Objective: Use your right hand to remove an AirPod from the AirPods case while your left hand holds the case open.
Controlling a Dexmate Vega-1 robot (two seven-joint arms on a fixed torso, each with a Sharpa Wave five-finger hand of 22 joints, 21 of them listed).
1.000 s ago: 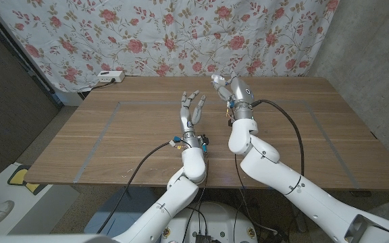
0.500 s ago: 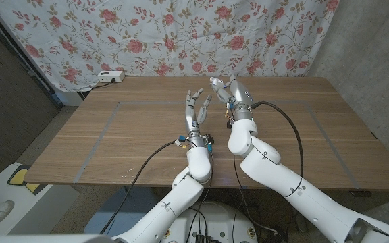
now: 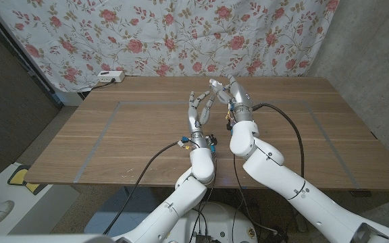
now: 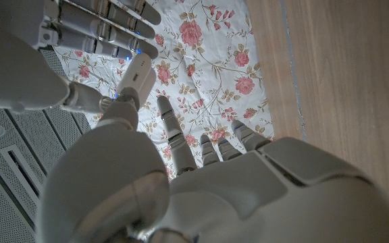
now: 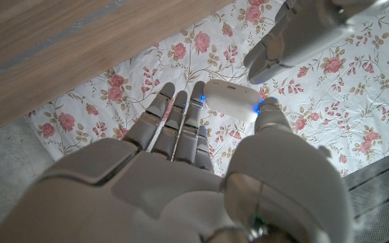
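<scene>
Both arms raised above the wooden desk (image 3: 113, 135), close together. Right robot hand (image 3: 231, 91) pinches the white AirPods case (image 5: 231, 102) between thumb and fingertips, lid closed. Left robot hand (image 3: 198, 108) just beside it, fingers apart and upright, holding nothing. Floral cloth (image 3: 147, 40) hangs behind.

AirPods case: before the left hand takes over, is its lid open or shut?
Shut: the white AirPods case, pinched by the right hand, shows one smooth closed shell.

Right hand (image 3: 234, 93) holds white case (image 3: 215, 83) beside raised left hand (image 3: 199, 108).
</scene>
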